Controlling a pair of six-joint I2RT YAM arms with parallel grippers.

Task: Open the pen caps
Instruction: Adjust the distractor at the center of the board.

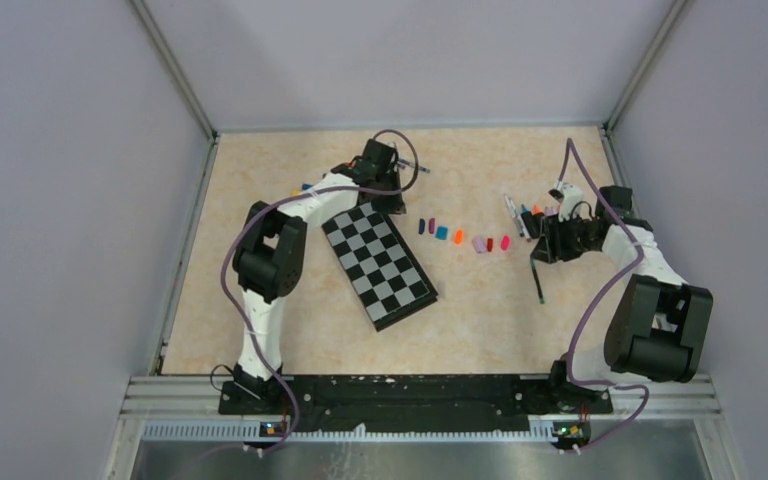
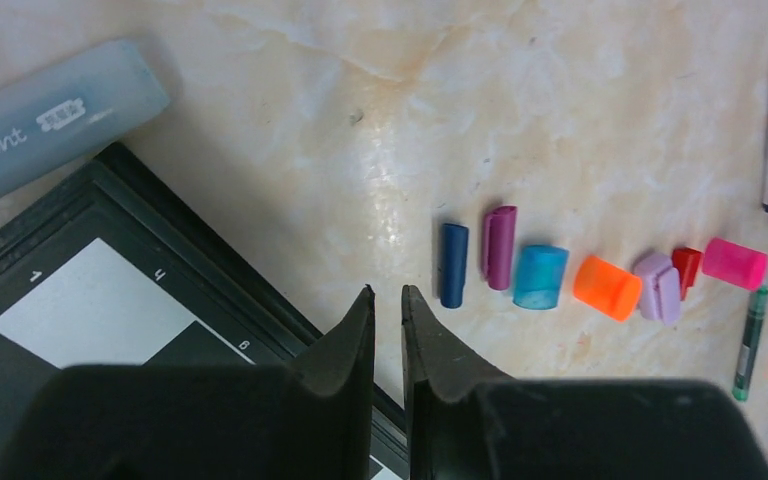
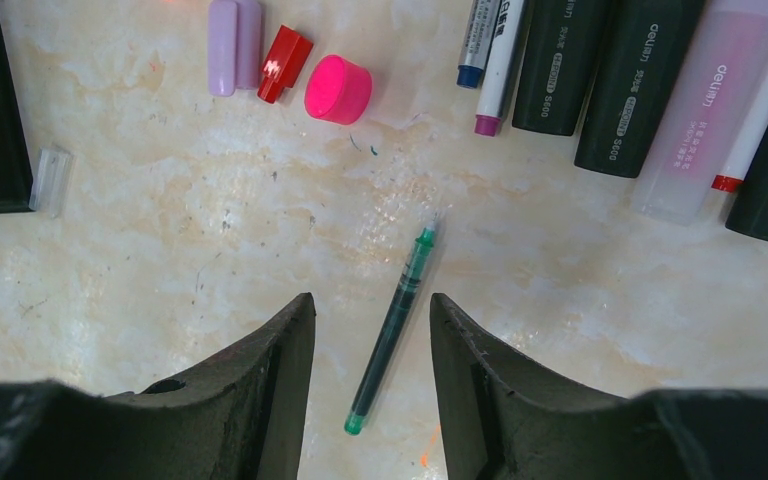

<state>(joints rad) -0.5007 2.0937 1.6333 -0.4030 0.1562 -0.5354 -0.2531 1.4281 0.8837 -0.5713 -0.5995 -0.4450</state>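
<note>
The left claw (image 2: 388, 295) fills the bottom of its own camera's view. Its two dark fingers are drawn almost together, with only a thin slit between the tips, and there is nothing in that slit. It hangs over the corner of a checkerboard (image 2: 175, 215), just off the board's edge, and it is on the move.

Out past its tips, on the bare table (image 2: 290, 120), lie the pen caps (image 2: 607, 288). They sit loose in a tidy row from the blue cap (image 2: 453, 265) nearest the claw to the pink cap (image 2: 733, 264) at the far end. They touch no pen, which suggests each was set down there once it had been pulled off.

The right claw (image 3: 372, 300) stands about half open and grips nothing. A thin green pen (image 3: 390, 335) lies flat on the table in line with the gap between its fingers, probably the next thing to be picked up. It has no cap on.

Beyond it, a cluster of markers (image 3: 635, 80) lies side by side, kept apart from the caps. A grey marker (image 2: 50, 120) rests alone beside the board.
</note>
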